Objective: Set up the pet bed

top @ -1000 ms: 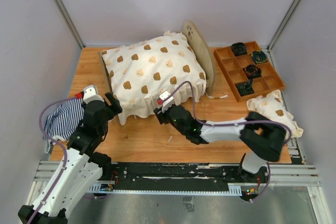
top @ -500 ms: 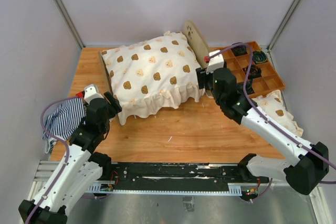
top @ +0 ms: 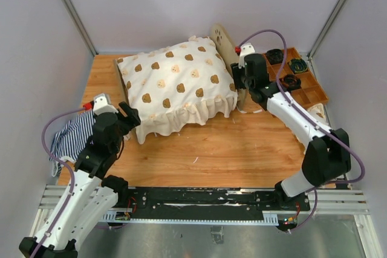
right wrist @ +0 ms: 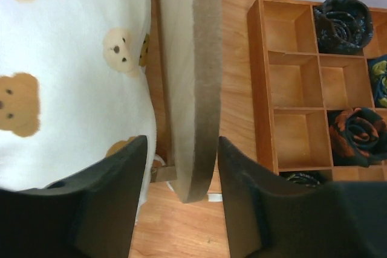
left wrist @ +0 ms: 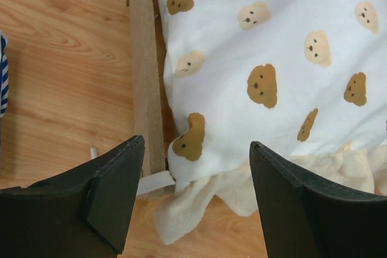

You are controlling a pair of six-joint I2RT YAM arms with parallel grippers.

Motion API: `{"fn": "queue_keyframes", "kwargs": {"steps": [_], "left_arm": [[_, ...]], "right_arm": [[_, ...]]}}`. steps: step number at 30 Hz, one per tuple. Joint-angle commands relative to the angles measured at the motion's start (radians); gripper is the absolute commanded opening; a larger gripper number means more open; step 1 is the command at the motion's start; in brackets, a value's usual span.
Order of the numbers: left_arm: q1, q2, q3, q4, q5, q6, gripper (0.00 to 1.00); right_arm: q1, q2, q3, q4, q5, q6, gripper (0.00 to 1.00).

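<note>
Pet bed (left wrist: pixel 144 58) at table (top: pixel 211 149) centre-back, quilt (top: pixel 178 83) on top, overhanging near side. Headboard (right wrist: pixel 187 77) at bed's right end, between spread fingers of right gripper (right wrist: pixel 181 143). Compartment tray (right wrist: pixel 261 89) right of headboard, rolled items (right wrist: pixel 357 137) in its cells. Cloth (top: pixel 72 134) at table's left edge. Left gripper (left wrist: pixel 195 149), jaws apart, above bed's near-left corner.

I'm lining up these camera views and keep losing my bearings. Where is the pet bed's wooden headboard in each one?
Top external: headboard upper centre, standing at the right end of the bear-print cover.
Left wrist: not in it; only the bed's opposite wooden end shows.
Right wrist: centre, edge-on, running down into the gap between the jaws.
Shared landmark: the bear-print cover, seen in all three.
</note>
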Motion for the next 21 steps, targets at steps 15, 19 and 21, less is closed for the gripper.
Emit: {"fn": "queue_keyframes", "kwargs": {"steps": [15,19,21], "left_arm": [[0.006,0.358,0.283,0.167,0.265,0.162,0.71],[-0.007,0.444,0.312,0.256,0.382,0.214,0.67],[-0.027,0.461,0.309,0.276,0.390,0.224,0.67]], "right_arm": [[0.049,-0.425,-0.398,-0.085,0.079,0.481,0.02],[0.150,-0.470,-0.455,-0.042,0.128,0.702,0.02],[0.230,-0.454,-0.447,-0.037,0.237,0.789,0.02]]}}
